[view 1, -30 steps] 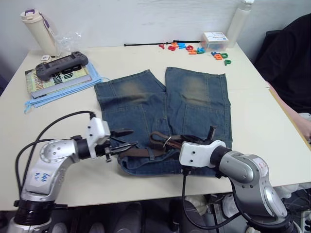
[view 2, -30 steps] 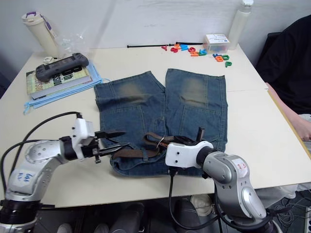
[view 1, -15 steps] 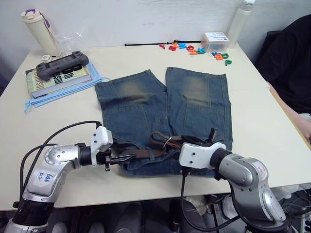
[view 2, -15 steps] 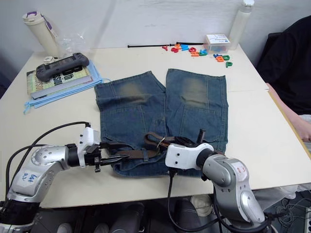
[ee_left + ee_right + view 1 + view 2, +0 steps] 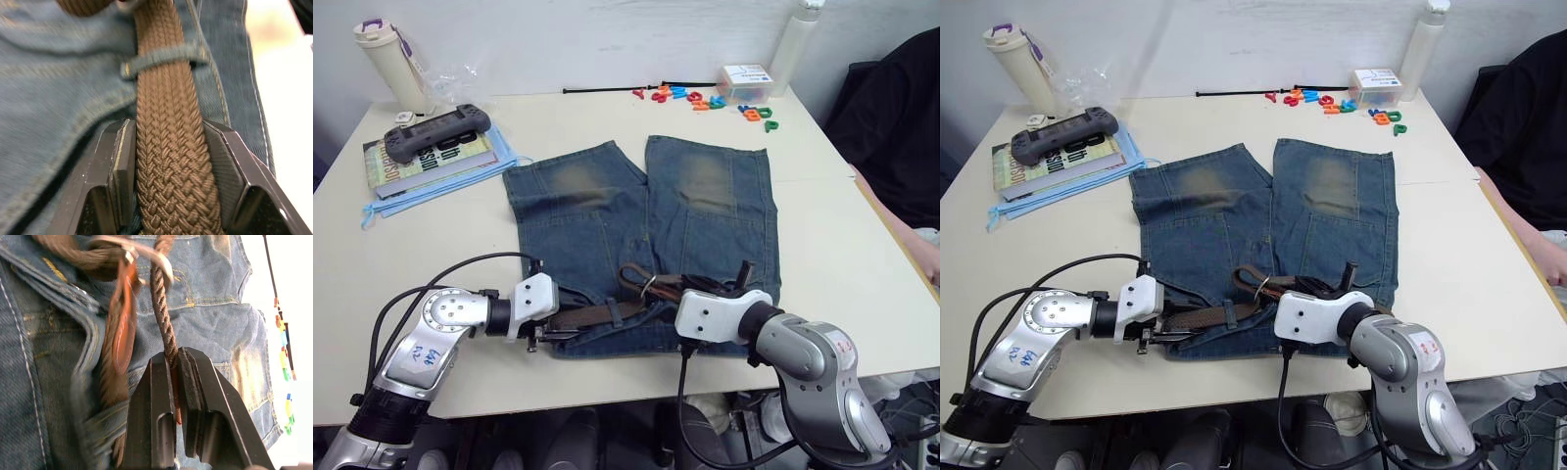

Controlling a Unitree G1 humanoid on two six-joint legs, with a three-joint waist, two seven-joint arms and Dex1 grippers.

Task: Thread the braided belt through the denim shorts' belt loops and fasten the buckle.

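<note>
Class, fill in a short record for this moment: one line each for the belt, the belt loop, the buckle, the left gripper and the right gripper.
belt: braided belt lies along the waistband of the denim shorts
belt loop: belt loop crosses over the belt
buckle: buckle rests on the shorts
left gripper: left gripper straddles the belt, one finger each side
right gripper: right gripper shut on a belt strand

Handwritten blue marks are showing on the left arm's label (image 5: 414, 361) and the book (image 5: 429, 161) is carrying print, neither legible.
</note>
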